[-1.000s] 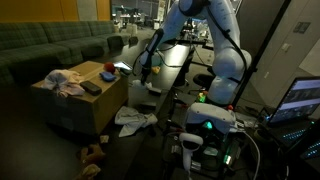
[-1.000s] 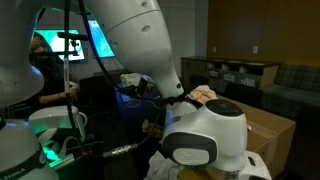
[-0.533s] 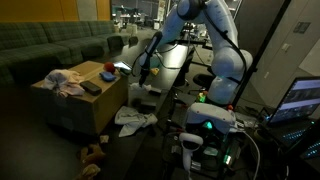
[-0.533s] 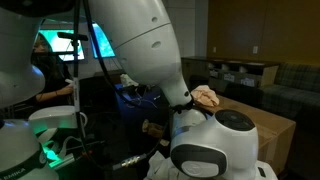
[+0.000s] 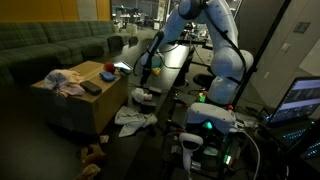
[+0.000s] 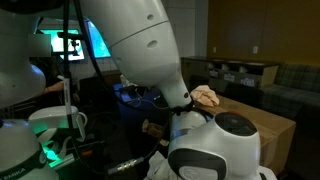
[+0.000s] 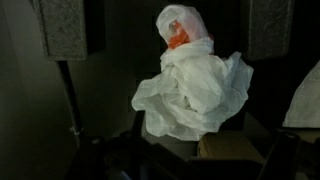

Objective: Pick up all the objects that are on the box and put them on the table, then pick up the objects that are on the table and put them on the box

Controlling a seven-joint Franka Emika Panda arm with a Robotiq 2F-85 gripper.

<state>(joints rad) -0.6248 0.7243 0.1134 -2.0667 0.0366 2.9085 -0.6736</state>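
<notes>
My gripper (image 5: 143,74) hangs open just right of the tan box (image 5: 70,108), a little above a crumpled white cloth (image 5: 143,96) lying on the black table (image 5: 172,62). In the wrist view the two pads (image 7: 62,26) stand wide apart at the top, and the white cloth (image 7: 195,88), with an orange spot, lies loose below them. On the box top rest a pinkish-white cloth (image 5: 62,82), a flat black piece (image 5: 90,88) and a red ball (image 5: 107,68). That pinkish cloth (image 6: 205,96) shows on the box (image 6: 272,124) behind the arm.
A white-grey cloth (image 5: 133,118) lies lower down beside the box, and a brown plush toy (image 5: 95,153) lies in front of it. A dark green sofa (image 5: 55,45) runs behind. The robot base (image 5: 205,125) and a laptop (image 5: 300,100) stand at right. A tan edge (image 7: 235,148) shows under the cloth.
The jaws have opened and let go of the white cloth, which dropped from the gripper onto the table just below. The arm has barely moved.
</notes>
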